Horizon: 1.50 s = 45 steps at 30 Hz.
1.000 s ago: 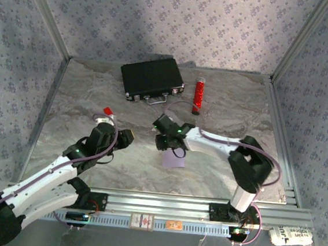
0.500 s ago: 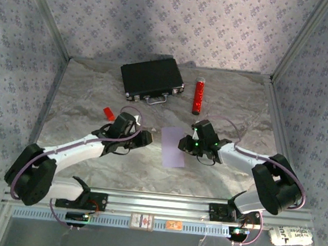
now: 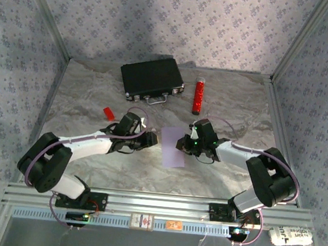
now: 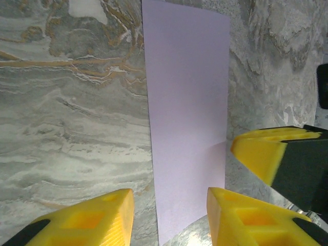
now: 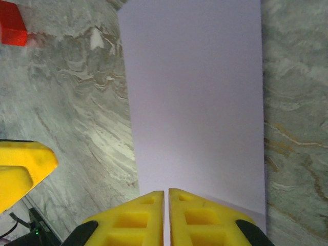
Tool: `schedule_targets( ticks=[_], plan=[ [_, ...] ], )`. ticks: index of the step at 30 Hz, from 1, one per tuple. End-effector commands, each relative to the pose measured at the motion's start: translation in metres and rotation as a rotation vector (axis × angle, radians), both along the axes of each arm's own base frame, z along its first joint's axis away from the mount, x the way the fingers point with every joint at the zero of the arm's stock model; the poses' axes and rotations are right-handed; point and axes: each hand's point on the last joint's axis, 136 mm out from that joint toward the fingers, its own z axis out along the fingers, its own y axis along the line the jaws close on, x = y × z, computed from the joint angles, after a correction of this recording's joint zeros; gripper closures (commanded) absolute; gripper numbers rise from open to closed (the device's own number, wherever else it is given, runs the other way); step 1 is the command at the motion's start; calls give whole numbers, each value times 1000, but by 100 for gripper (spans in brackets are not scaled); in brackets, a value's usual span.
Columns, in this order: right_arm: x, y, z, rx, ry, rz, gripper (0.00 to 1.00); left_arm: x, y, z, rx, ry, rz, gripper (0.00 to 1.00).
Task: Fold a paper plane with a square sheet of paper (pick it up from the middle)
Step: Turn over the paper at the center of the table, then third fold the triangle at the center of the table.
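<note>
The square sheet of paper (image 3: 172, 147) lies flat on the marbled table as a pale lilac rectangle, longer than wide. My left gripper (image 3: 152, 138) is at its left edge, open; in the left wrist view its yellow fingers (image 4: 88, 219) straddle the near edge of the paper (image 4: 187, 107) with a wide gap (image 4: 169, 200). My right gripper (image 3: 182, 143) is at the paper's right edge. In the right wrist view its gripper (image 5: 166, 197) is shut on that edge of the paper (image 5: 195, 92), which lifts slightly beside the fingers. No paper plane shape is in view.
A black case (image 3: 152, 79) lies at the back, with a red cylinder (image 3: 198, 96) to its right. A small red block (image 3: 109, 113) sits left of the left gripper and shows again (image 5: 12, 25) in the right wrist view. An aluminium rail (image 3: 156, 204) runs along the front edge.
The left arm has reached forward to the paper's left edge. The right gripper moved from above the paper to its right edge and closed there.
</note>
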Motion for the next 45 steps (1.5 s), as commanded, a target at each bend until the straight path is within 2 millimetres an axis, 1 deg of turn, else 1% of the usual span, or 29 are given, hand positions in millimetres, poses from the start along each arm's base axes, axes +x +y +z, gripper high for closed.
schedule_targets(
  ticks=[1, 6, 10, 15, 24, 29, 38, 45],
  plan=[
    [-1, 0, -7, -2, 40, 7, 89, 6, -17, 12, -69, -9, -23, 58],
    [-6, -12, -28, -18, 89, -15, 89, 7, -24, 5, -82, 5, -35, 58],
    [-13, -22, -44, -8, 132, -39, 89, 9, -36, 0, -106, 32, -66, 58],
    [-21, -32, -54, 12, 164, -72, 89, 14, -45, -3, -119, 39, -63, 57],
    [-25, -36, -56, 29, 174, -90, 89, 16, -53, -19, -90, 80, -58, 58],
    [-26, -38, -57, 21, 174, -94, 89, 15, -50, -30, -30, 92, -54, 57],
    [-27, -40, -59, 10, 177, -98, 89, 13, -54, -44, 7, 118, -66, 58],
    [-28, -40, -60, 7, 181, -98, 89, 12, -53, -51, 38, 134, -62, 58]
  ],
)
